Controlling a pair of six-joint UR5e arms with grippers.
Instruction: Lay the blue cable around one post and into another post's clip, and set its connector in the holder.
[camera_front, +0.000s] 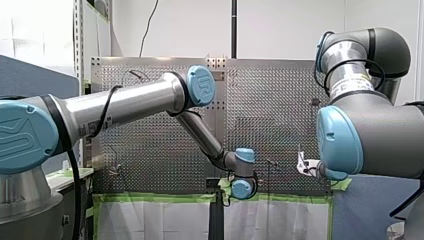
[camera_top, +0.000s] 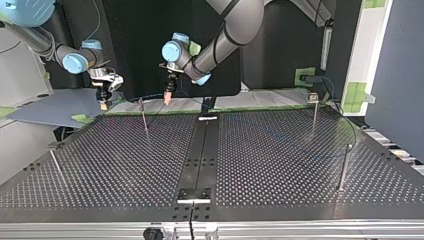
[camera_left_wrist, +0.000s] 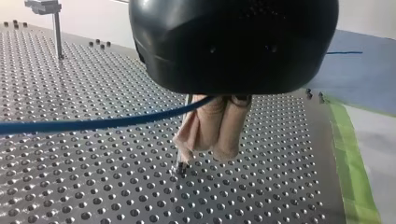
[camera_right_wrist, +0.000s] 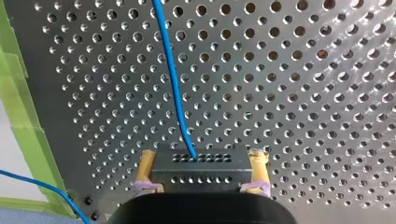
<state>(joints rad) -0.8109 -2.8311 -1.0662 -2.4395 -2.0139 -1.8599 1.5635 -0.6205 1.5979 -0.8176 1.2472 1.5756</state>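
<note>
In the left wrist view my left gripper (camera_left_wrist: 209, 150) has its beige pads shut on the blue cable (camera_left_wrist: 93, 123), which runs off sideways over the perforated table. A thin post (camera_left_wrist: 180, 164) stands just behind the fingers. In the right wrist view my right gripper (camera_right_wrist: 203, 179), with yellow pads, is shut on a dark grey connector (camera_right_wrist: 200, 161), and the blue cable (camera_right_wrist: 170, 70) leaves it ahead across the plate. In the top view my left gripper (camera_top: 168, 96) and my right gripper (camera_top: 104, 103) hang at the table's far edge, either side of a post (camera_top: 144, 117).
More posts stand at the top view's right (camera_top: 314, 107), (camera_top: 344, 167) and near left (camera_top: 55, 161). Small metal brackets sit on the centre strip at the far (camera_top: 207, 118) and near (camera_top: 194, 195) edges. Green tape (camera_left_wrist: 348, 154) lines the table's border.
</note>
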